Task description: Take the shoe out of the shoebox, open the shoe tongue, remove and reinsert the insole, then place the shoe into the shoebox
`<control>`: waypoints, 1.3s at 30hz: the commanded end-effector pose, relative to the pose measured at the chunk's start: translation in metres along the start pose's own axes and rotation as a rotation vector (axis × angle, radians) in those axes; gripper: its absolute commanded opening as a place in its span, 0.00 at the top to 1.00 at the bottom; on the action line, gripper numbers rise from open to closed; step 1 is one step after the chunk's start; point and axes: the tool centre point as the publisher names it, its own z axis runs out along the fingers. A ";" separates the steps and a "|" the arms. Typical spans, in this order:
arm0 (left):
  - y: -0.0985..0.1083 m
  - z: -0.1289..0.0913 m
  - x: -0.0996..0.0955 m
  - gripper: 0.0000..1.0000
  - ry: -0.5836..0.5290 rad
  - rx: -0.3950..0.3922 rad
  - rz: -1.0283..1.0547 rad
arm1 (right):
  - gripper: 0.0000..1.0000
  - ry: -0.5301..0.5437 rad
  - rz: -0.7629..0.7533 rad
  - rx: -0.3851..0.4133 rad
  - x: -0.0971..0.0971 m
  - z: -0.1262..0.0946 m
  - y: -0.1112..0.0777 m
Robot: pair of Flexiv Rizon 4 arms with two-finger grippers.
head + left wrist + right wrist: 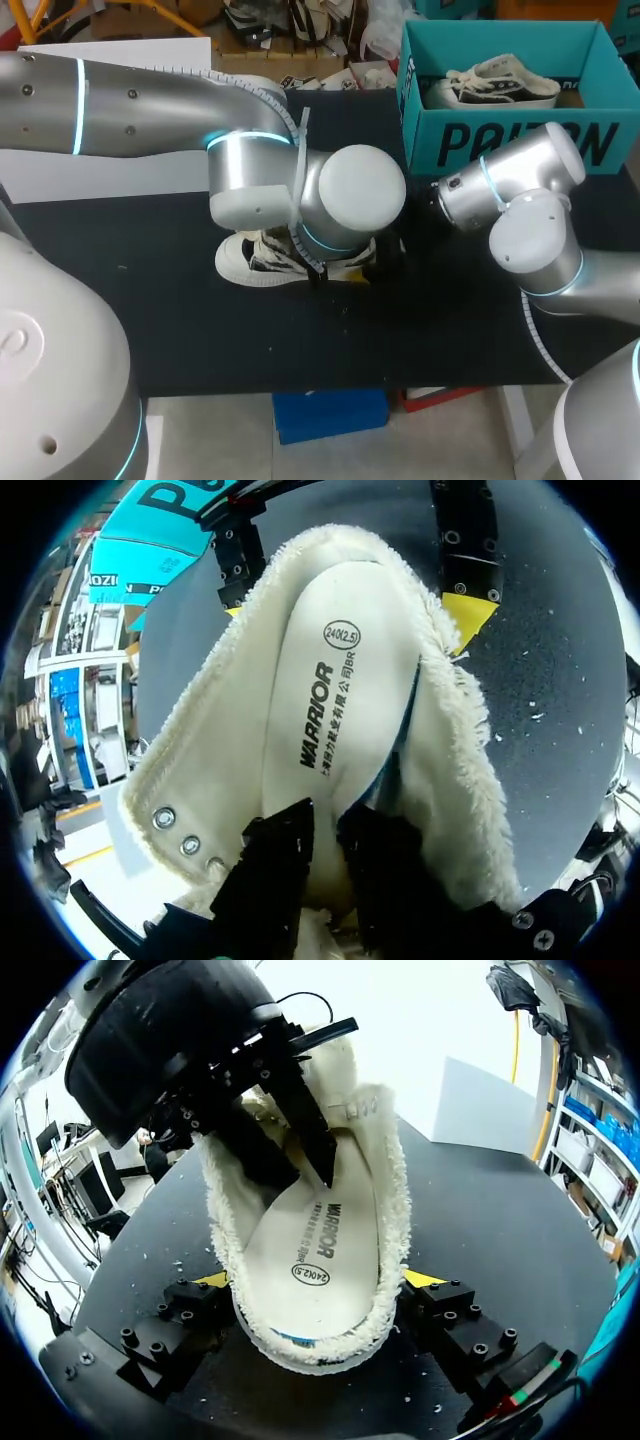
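A cream high-top shoe (250, 262) with fleecy lining (395, 1210) lies mid-table, its collar spread wide. Its white printed insole (340, 690) shows inside. My left gripper (325, 825) reaches down into the shoe, its black fingers (300, 1120) shut on the insole's end. In the head view the left wrist hides that gripper. My right gripper (318, 1280) holds the shoe's heel, a yellow-tipped finger (465, 615) pressed on each side. The teal shoebox (500, 140) stands at the back right.
A second shoe (500, 85) lies inside the shoebox. The black table mat (150, 300) stretches bare to the left and front of the shoe. A white board (120, 55) sits at the back left.
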 end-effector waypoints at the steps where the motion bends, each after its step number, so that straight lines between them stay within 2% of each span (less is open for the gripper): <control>1: 0.008 0.048 -0.009 1.00 0.015 0.048 0.008 | 1.00 0.002 0.000 0.003 0.000 0.000 -0.005; 9: 0.007 0.035 -0.003 1.00 0.105 0.097 0.064 | 1.00 0.002 0.000 0.003 0.000 0.000 -0.005; 18: 0.010 -0.001 0.006 1.00 0.248 0.219 0.059 | 1.00 0.002 0.000 0.003 0.000 0.000 -0.005; 24: 0.010 -0.017 0.005 1.00 0.322 0.282 0.037 | 1.00 0.002 0.000 0.003 0.000 0.000 -0.005; 33: 0.013 -0.041 -0.004 1.00 0.336 0.325 0.029 | 1.00 0.002 0.000 0.003 0.000 0.000 -0.005; 39: 0.013 -0.048 -0.008 1.00 0.339 0.353 0.027 | 1.00 0.002 0.000 0.003 0.000 0.000 -0.005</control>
